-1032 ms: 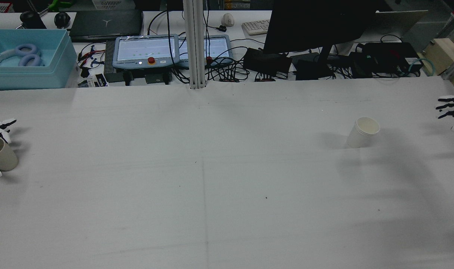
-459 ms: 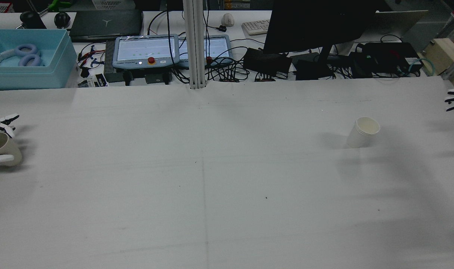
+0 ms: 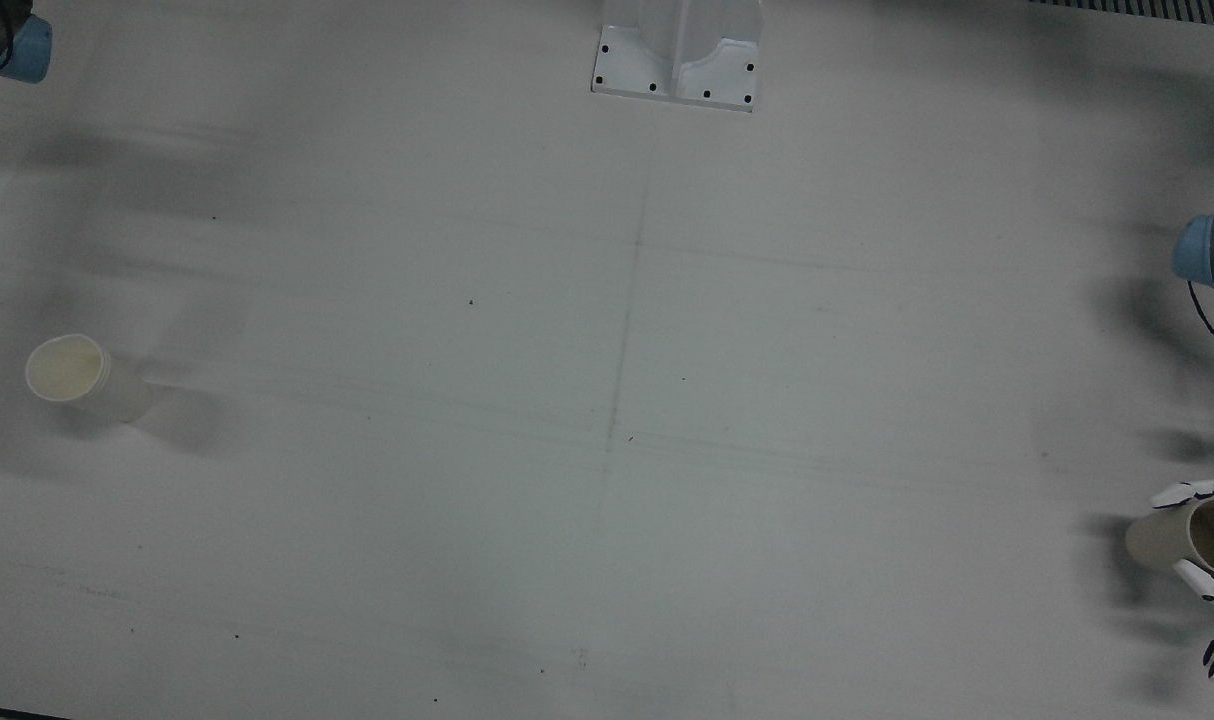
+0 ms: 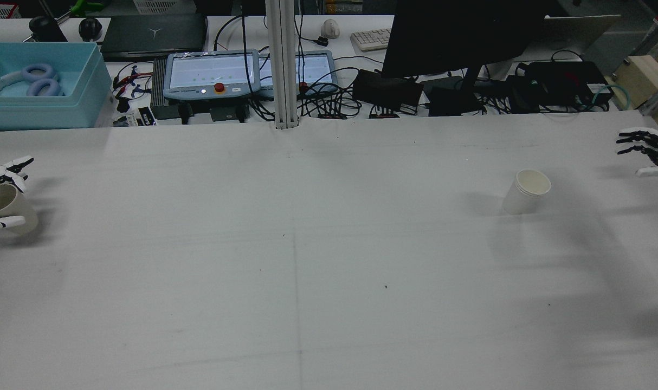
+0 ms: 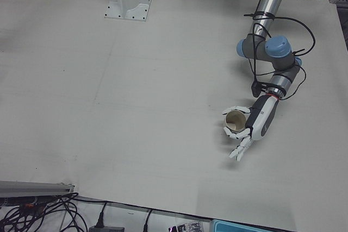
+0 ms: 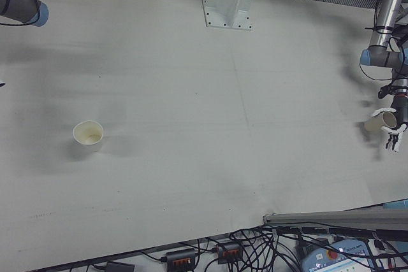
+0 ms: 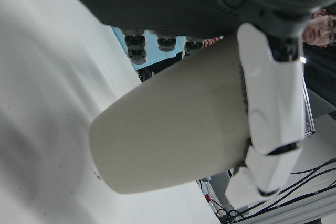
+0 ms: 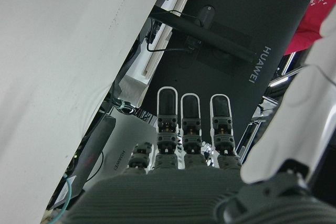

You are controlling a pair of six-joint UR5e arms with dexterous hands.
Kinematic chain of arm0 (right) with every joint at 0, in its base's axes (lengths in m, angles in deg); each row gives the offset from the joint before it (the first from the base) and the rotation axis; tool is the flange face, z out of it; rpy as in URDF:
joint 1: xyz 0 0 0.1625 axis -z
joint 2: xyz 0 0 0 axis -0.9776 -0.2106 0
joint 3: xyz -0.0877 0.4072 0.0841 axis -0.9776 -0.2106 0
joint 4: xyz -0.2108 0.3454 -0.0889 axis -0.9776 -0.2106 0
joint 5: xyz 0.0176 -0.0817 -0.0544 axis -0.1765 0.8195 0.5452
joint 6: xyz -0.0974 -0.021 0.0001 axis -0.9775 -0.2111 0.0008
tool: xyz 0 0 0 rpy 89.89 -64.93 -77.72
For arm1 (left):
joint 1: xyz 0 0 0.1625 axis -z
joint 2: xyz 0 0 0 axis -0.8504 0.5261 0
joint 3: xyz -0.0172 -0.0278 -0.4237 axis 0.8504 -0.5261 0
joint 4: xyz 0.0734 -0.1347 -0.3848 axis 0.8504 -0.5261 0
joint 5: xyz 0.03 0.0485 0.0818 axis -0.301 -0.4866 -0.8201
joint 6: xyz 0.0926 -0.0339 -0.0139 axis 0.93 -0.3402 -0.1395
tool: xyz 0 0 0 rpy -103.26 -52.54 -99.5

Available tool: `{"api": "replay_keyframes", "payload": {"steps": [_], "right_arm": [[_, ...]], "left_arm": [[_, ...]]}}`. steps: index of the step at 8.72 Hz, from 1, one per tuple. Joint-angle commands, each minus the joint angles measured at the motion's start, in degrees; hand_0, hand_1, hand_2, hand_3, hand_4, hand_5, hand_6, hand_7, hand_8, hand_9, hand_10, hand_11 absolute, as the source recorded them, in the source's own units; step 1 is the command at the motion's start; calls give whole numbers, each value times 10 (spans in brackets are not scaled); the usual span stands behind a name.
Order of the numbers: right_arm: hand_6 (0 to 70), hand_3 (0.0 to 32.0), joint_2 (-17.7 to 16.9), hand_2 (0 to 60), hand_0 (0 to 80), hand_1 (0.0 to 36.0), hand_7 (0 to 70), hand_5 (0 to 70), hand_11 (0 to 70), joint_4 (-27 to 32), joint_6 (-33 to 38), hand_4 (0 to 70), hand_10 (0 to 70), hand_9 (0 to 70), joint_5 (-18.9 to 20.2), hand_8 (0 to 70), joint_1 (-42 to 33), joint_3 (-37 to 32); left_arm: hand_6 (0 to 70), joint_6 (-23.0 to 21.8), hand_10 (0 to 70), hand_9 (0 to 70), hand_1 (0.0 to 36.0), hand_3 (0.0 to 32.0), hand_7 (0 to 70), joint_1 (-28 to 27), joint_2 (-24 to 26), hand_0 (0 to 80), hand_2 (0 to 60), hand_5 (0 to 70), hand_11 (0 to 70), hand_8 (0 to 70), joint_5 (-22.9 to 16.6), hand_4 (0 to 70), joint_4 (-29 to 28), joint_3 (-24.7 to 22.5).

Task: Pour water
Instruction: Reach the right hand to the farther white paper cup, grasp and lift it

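While the left hand (image 5: 251, 130) wraps its fingers (image 5: 235, 110) around the tilted beige cup (image 5: 235, 120) at the table's (image 4: 329, 271) left edge, the white paper cup (image 4: 526, 192) stands upright toward the right edge, apart from the empty, spread right hand (image 4: 646, 151).

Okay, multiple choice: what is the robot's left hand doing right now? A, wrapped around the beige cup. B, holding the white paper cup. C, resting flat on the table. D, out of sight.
A: the left hand has fingers around the beige cup.
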Motion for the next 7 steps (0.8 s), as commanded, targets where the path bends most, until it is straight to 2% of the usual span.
{"api": "replay_keyframes", "payload": {"steps": [1,5,7], "right_arm": [[172,0,68,0,493,99,266,254,12,27,-60,180,3,218,-1,182,52,-52],[147,0,69,0,507,113,256,243,4,31,-75,122,0,202,-17,170,105,-37],[112,0,48,0,514,123,229,226,12,31,-76,60,0,190,-55,161,140,-11]], "left_arm": [[58,-24,65,7,349,0,109,0,-2,563,600,700,110,49,1,682,10,-17],[50,-44,59,6,338,0,101,2,-9,568,600,700,102,43,1,666,9,-17],[47,-46,59,5,332,0,97,3,-9,568,600,700,101,42,0,657,8,-18]]}}
